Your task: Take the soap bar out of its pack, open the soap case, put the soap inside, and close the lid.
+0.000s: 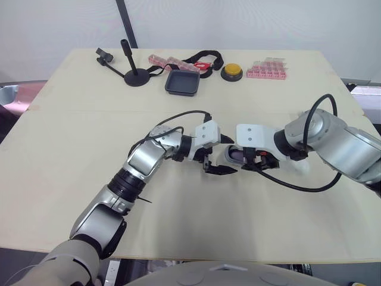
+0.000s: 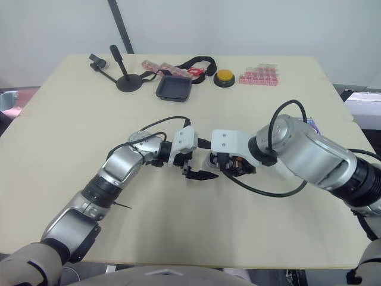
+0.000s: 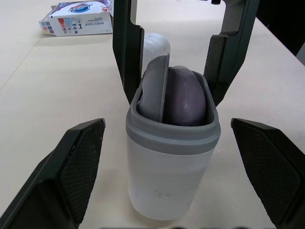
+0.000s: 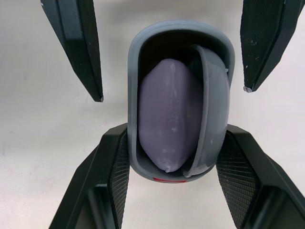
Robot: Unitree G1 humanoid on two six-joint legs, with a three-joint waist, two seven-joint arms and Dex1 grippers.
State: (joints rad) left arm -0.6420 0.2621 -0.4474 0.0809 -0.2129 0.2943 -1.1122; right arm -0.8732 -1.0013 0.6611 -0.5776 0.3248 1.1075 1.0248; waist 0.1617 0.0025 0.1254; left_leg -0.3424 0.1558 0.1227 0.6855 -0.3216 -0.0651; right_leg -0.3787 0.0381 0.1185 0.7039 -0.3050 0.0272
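Right gripper [image 4: 174, 148] pinching the soap case [image 3: 169, 167], purple soap [image 4: 167, 114] inside (grey lid [image 4: 214, 109] tilted beside it), left gripper [image 3: 167, 126] spread wide around it, not touching.

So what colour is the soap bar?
The soap bar is pale purple; right wrist view shows it best.

Pale beige counter [image 1: 71, 149] in front of me, evenly lit with soft light. A seam [image 1: 89, 111] runs across it from 9 to 3 o'clock. Plain off-white wall [image 1: 268, 24] behind at 12. A dark pole [image 1: 126, 24] rises past the far edge around 11.
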